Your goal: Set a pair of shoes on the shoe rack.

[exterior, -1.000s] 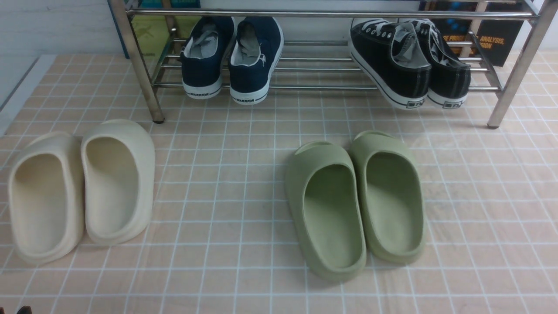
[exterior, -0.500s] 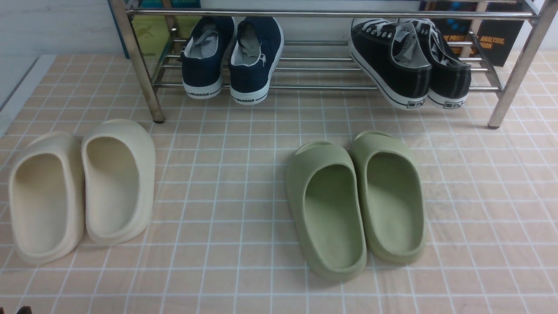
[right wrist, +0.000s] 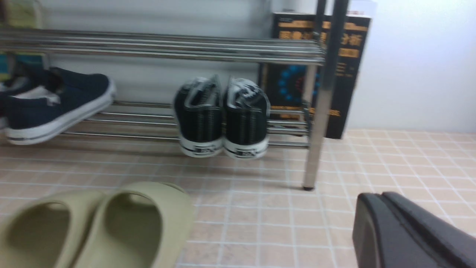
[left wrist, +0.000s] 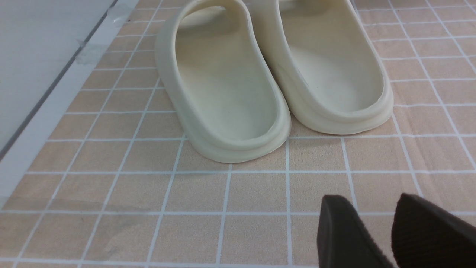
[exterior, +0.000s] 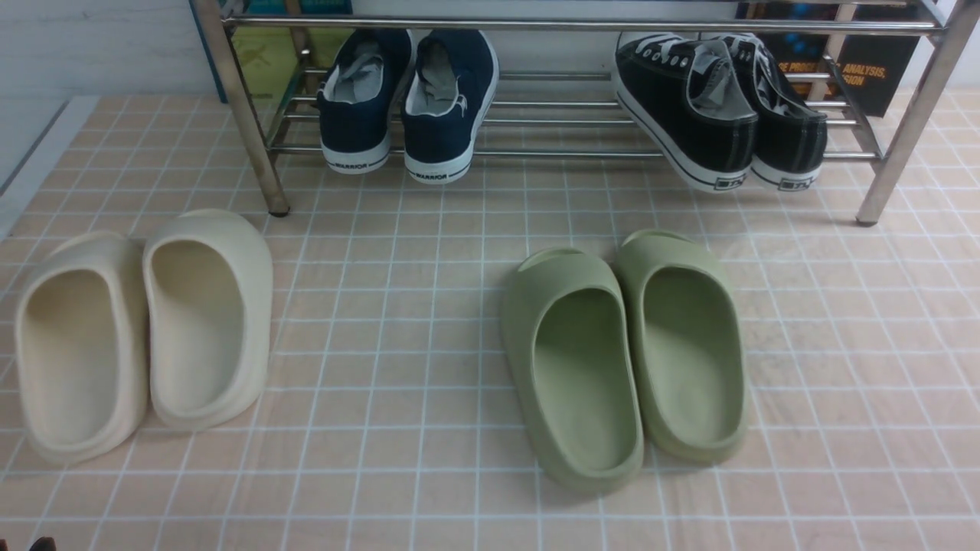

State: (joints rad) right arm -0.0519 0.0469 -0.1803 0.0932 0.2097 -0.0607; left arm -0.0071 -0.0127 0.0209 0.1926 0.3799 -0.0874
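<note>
The pair of shoes, two black canvas sneakers (exterior: 720, 115) with white soles, rests on the lower rails of the shoe rack (exterior: 566, 153) at its right end, heels hanging over the front rail. In the right wrist view the same sneakers (right wrist: 223, 119) sit side by side beside a chrome leg (right wrist: 319, 111). My right gripper (right wrist: 375, 199) is shut with nothing in it, low over the tiles and well short of the rack. My left gripper (left wrist: 370, 208) is open and empty, with floor showing between its fingers. Only the tips of my left gripper show in the front view.
Navy slip-on sneakers (exterior: 406, 99) sit on the rack's left part. Cream slides (exterior: 145, 329) lie on the tiled floor at the left, just ahead of my left gripper. Green slides (exterior: 628, 352) lie in the middle right. A dark box (right wrist: 334, 74) stands behind the rack's right leg.
</note>
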